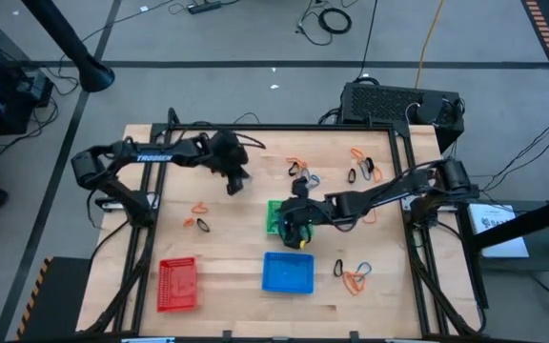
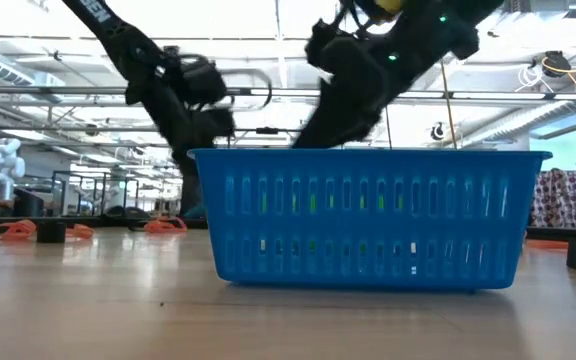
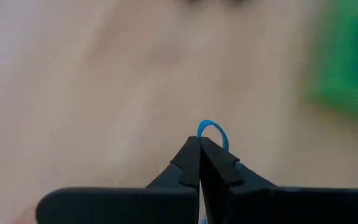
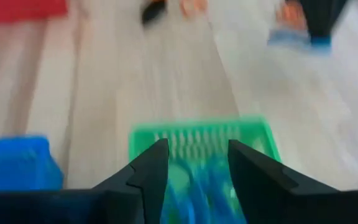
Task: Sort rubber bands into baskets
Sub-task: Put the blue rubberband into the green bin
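Note:
My left gripper is over the bare wood left of the green basket, shut on a blue rubber band. My right gripper hovers open over the green basket; a blurred blue shape shows in the basket between its fingers. The blue basket stands near the front middle and fills the low view. The red basket stands at the front left. Loose rubber bands lie on the wood at the left, the far middle and the near right. My left gripper pinches the blue rubber band between its two shut fingertips. A small loop of the band stands out past the fingertips; the rest is hidden between and behind the fingers.
A black box sits at the table's far right corner. Black frame rails run along the table's left and right sides. Bare wood lies between the red and blue baskets.

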`<move>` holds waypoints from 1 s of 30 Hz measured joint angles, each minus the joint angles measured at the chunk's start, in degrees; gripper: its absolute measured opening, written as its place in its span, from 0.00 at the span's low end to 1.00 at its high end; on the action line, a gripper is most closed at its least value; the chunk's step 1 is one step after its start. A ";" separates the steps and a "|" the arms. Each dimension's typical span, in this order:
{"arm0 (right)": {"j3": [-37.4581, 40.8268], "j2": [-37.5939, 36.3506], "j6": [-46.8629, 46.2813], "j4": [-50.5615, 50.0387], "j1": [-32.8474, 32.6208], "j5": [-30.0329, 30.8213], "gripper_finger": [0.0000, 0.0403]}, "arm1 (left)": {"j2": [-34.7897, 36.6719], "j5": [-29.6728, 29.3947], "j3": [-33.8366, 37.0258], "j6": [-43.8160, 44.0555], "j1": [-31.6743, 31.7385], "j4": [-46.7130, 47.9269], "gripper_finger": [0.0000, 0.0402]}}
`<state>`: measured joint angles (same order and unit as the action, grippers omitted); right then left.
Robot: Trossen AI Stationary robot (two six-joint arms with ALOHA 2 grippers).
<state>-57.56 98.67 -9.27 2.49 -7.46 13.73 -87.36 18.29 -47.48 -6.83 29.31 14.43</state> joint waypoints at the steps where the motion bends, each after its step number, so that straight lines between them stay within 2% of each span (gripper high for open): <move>1: 0.00 0.84 1.73 2.74 0.00 -0.03 0.40 | 0.30 2.84 0.00 0.00 -1.24 -1.23 0.01; 5: 0.00 3.25 6.42 9.94 0.00 0.99 0.40 | 1.16 6.84 0.00 0.04 -7.06 -5.28 0.01; 9: 0.00 4.14 8.18 13.58 0.00 7.19 0.40 | 1.17 7.03 -0.02 0.02 -12.70 -8.79 0.01; 14: 0.00 4.24 8.10 13.15 0.01 9.08 0.40 | 1.15 5.37 -0.02 -0.10 -17.64 -11.04 0.00; 25: 0.00 4.24 8.34 13.14 0.00 8.65 0.39 | 1.15 3.67 -0.02 -0.11 -20.75 -12.97 0.00; 30: 0.00 4.24 8.93 13.08 0.00 8.49 0.32 | 1.15 3.65 -0.02 -0.09 -20.70 -12.98 0.00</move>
<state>-57.56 102.91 -0.33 15.57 -7.46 22.22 -86.21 21.93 -47.51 -6.92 8.60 1.45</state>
